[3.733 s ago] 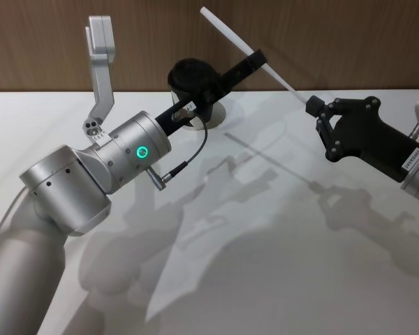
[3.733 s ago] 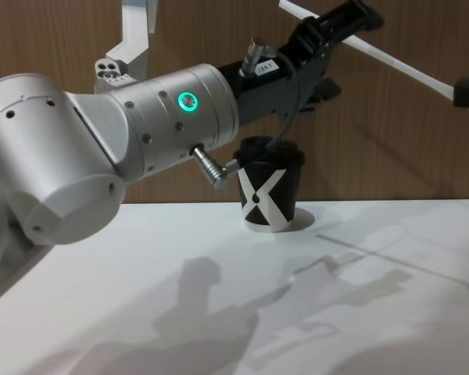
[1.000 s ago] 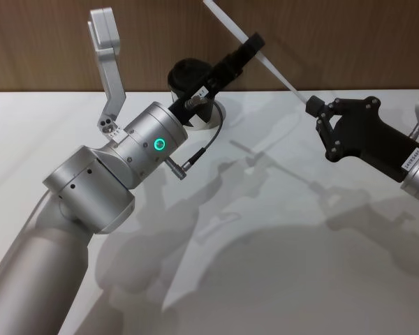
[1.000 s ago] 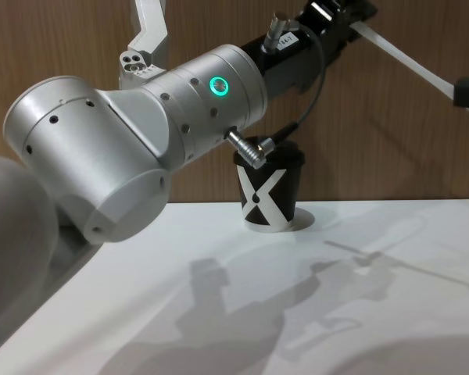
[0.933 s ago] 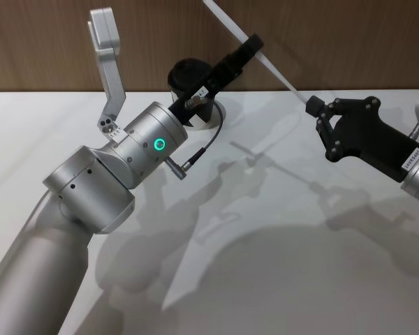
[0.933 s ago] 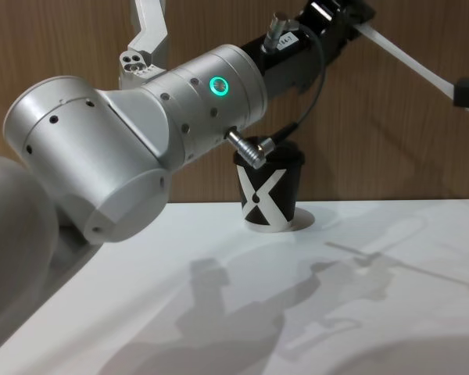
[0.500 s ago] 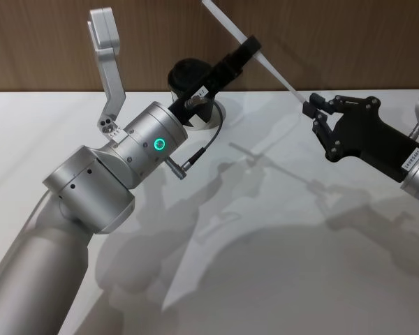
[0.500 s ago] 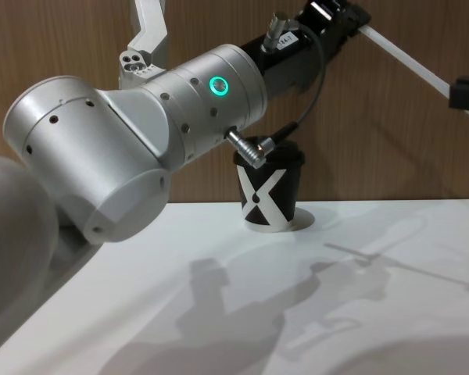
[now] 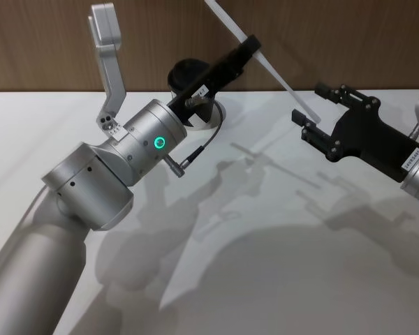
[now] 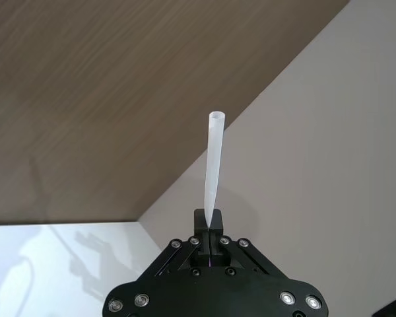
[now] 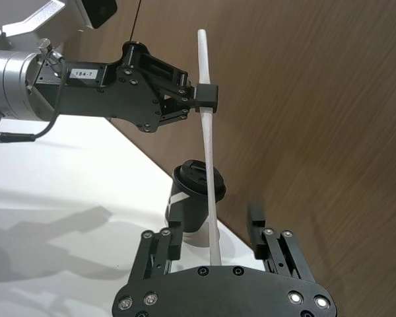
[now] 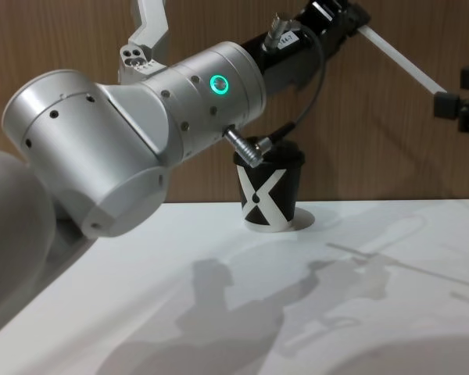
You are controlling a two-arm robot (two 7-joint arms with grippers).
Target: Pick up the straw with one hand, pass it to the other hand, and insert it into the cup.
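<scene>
The white straw (image 9: 279, 78) slants in the air, and my left gripper (image 9: 248, 47), on the silver arm with the green ring, is shut on its upper part. My right gripper (image 9: 309, 105) stands open around the straw's lower end, its fingers apart from it. In the right wrist view the straw (image 11: 209, 152) runs down between the spread fingers of my right gripper (image 11: 214, 234). In the left wrist view the straw (image 10: 214, 165) rises from my left gripper (image 10: 210, 221). The black lidded cup (image 12: 270, 187) with its white X stands upright by the back wall, under the left arm.
The white table (image 9: 265, 244) stretches in front of the cup. A wooden wall (image 12: 391, 141) rises right behind the cup. A thin cable (image 9: 206, 143) loops off the left wrist beside the cup.
My right gripper has opened and let go of the straw's lower end. The left gripper still holds the straw in nearly the same place.
</scene>
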